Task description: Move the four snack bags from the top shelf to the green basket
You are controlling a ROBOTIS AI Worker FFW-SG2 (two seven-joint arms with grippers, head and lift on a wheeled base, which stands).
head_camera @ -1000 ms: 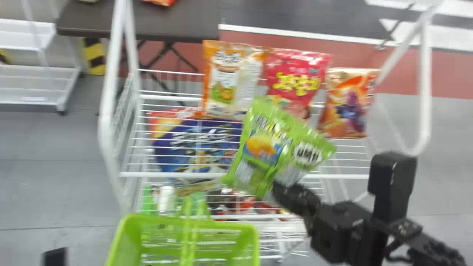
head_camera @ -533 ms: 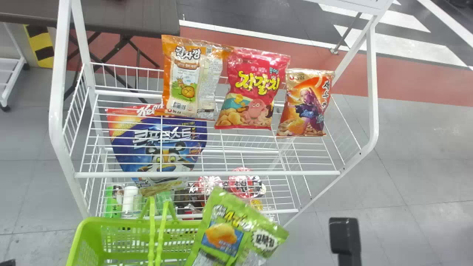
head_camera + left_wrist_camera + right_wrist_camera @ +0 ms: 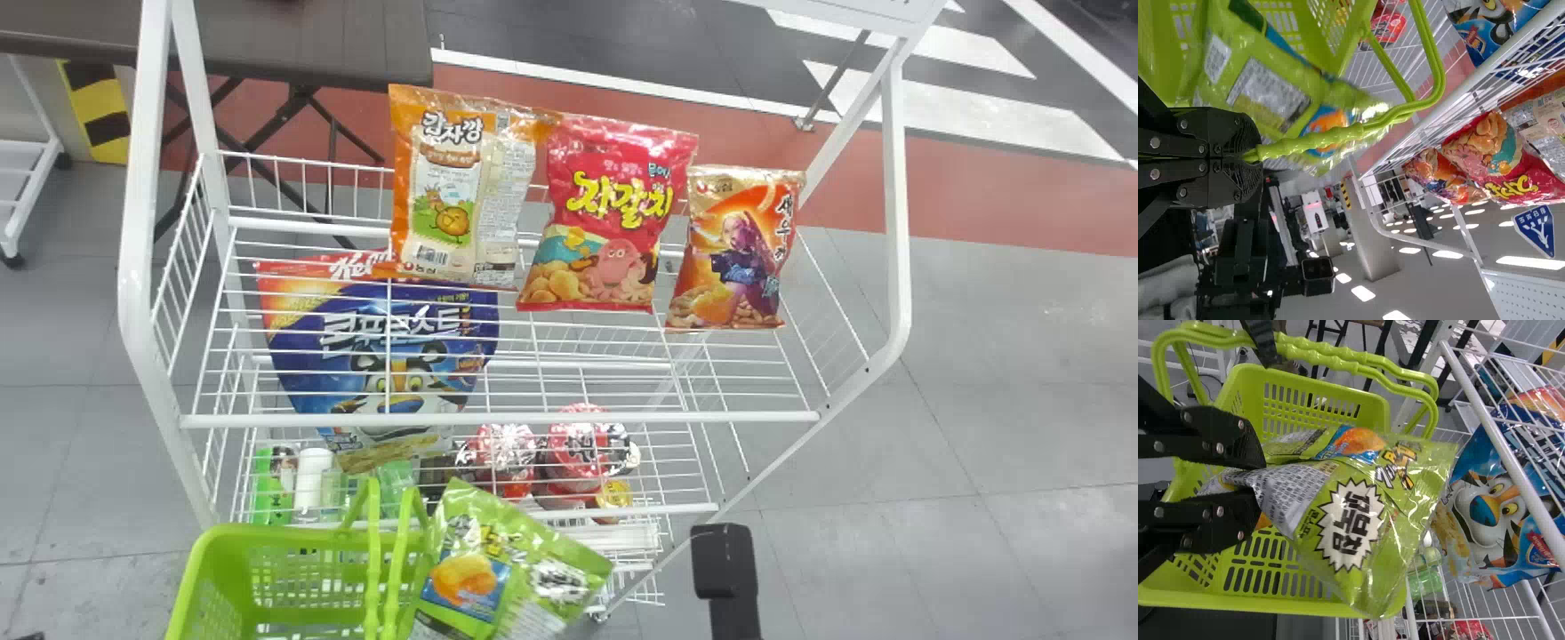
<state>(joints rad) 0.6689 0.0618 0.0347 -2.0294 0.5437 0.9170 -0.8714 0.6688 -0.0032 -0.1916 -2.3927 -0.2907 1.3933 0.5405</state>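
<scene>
To judge from the count, working on the first of four, with nothing finished. Holding the green snack bag (image 3: pixel 533 578) partly over the right rim of the green basket (image 3: pixel 276 538), off the front left corner of the top shelf (image 3: pixel 498 418), and not released. Leaving three to fetch: leaning against the back edge, the orange-and-cream bag (image 3: pixel 449 196) toward the left corner, the red bag (image 3: pixel 613 196) about midway, the gold-and-orange bag (image 3: pixel 738 249) toward the right corner. Unable to tell whether anything lies in the hidden part of the basket.

Gripping with the right tool (image 3: pixel 1259 482), closed down on a gathered fold of the green bag, parted only by the thickness of the wrapping. Clamped tight with the left tool (image 3: pixel 1251 157) onto the basket handles (image 3: pixel 1338 135), likely to steady them for the drop.

Wrapped in glossy film, creased near the pinch, flaring into a wide, flat sealed end. Puffed and pillow-shaped in the red bag; flatter, with a crinkled seam, in the orange-and-cream one. Moulded in rigid plastic for the basket, slotted through the walls, with slim handles ridged in waves. Built of thin white wire and smooth round rails for the shelf. Next, probably needing a shift farther inside the rim before letting go, to avoid snagging on the handles.
</scene>
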